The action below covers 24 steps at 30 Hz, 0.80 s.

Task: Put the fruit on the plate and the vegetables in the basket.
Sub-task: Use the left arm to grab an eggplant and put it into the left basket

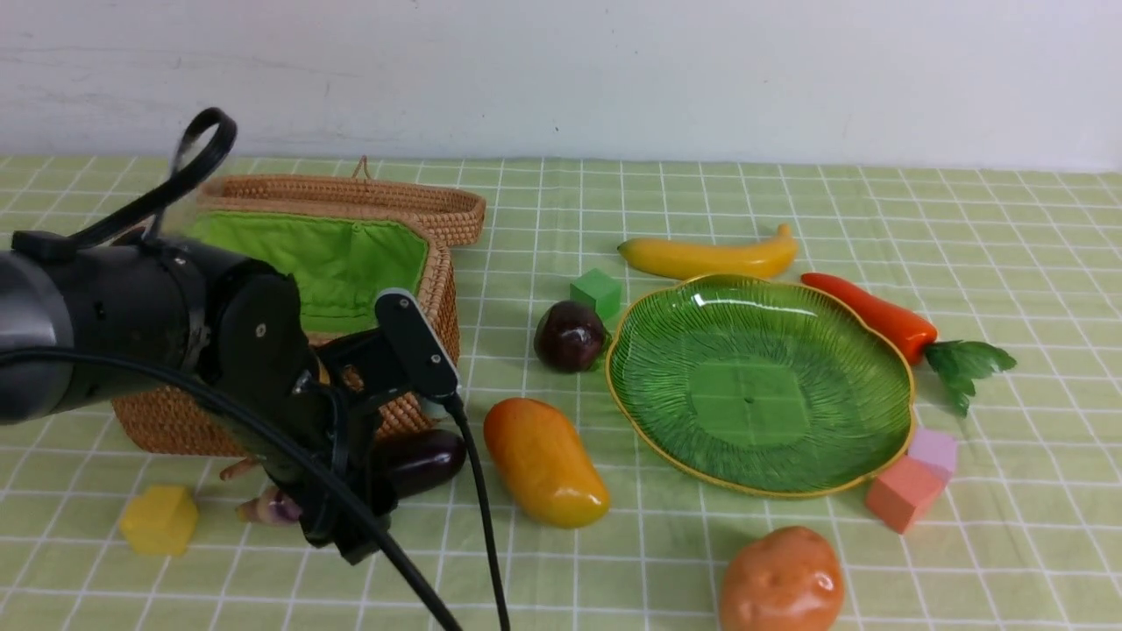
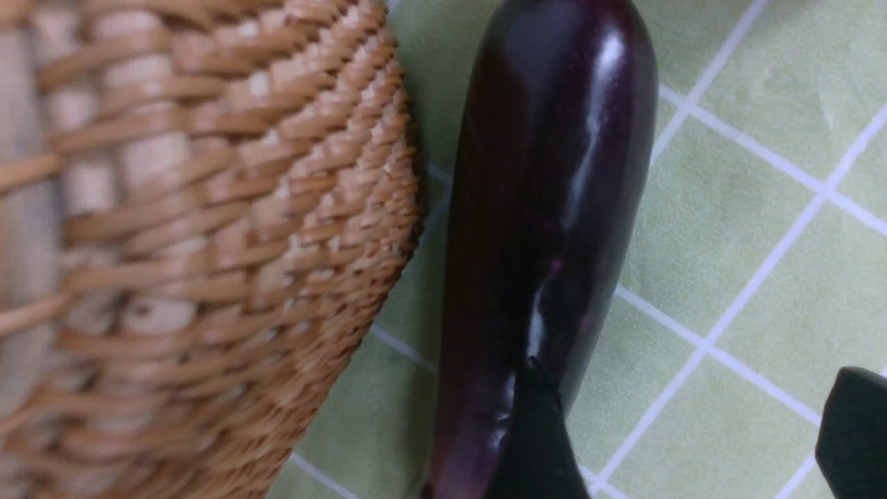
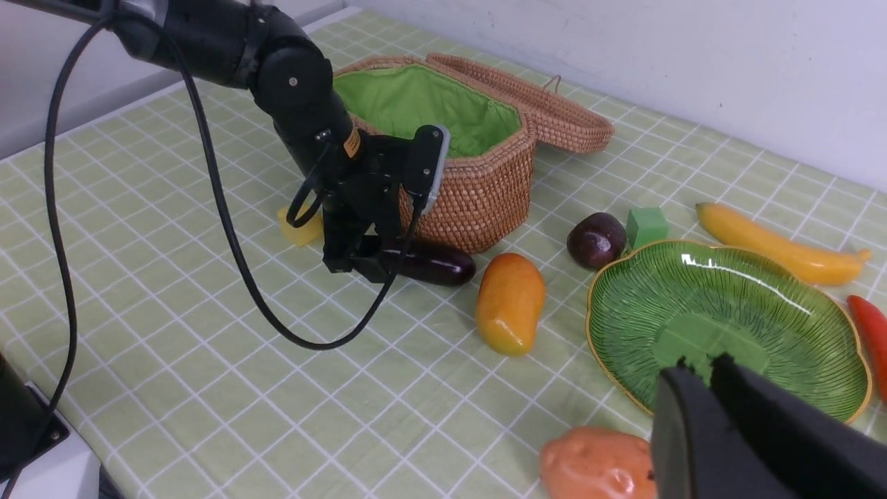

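Three toy fruits lie on the tabletop [image 1: 1008, 219] around the green leaf-shaped plate [image 1: 758, 386], none of them on it. The banana [image 1: 710, 256] is just behind the plate's far rim. The small dark round fruit [image 1: 570, 335] sits just beside its left edge, and the mango [image 1: 543, 460] is near its front-left.

The carrot [image 1: 868, 315] lies just beside the plate's right rim, and the potato [image 1: 780, 583] sits in front of the plate. The woven basket [image 1: 445, 298] stands well to the left of the plate, with its lid [image 1: 351, 197] folded open and its green lining showing. The eggplant [image 1: 425, 460] lies on the tabletop farther left than the mango, just beside the basket's near wall and not touching it.

The left claw [image 3: 355, 263] is down at the eggplant with its jaws spread wide. One finger [image 2: 533, 436] overlaps the eggplant and the other [image 2: 856, 430] stands off over the cloth, so nothing is gripped. The right claw [image 3: 707, 364] appears only in its own wrist view, held high and well short of the plate, pinched together and empty.
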Tool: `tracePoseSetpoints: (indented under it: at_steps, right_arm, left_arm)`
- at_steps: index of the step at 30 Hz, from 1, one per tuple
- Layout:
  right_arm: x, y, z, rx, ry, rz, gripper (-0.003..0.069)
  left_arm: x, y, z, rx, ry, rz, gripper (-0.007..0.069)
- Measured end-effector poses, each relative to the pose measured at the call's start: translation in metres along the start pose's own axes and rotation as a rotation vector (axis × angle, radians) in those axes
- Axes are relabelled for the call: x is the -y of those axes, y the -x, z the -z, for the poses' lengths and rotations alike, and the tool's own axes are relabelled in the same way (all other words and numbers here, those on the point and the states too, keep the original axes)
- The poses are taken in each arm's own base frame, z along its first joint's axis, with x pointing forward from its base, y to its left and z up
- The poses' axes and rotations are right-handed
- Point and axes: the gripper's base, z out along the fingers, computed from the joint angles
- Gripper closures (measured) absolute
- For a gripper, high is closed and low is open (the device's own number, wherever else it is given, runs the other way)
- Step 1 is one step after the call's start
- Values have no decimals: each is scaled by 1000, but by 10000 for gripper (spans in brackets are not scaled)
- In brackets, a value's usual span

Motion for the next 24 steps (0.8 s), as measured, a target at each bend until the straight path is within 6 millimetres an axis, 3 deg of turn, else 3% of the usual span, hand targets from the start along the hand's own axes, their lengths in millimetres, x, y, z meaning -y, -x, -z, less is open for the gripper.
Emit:
tracePoseSetpoints:
  at_steps: [12,24]
  right_arm:
    - [0,-1,0,-6,2,0,599]
    - [-1,-2,0,-19,7,0,594]
  left_arm:
    - [-4,0,-15,-16,27,-49,123]
    - [-1,-2,-9,-30,6,-22,123]
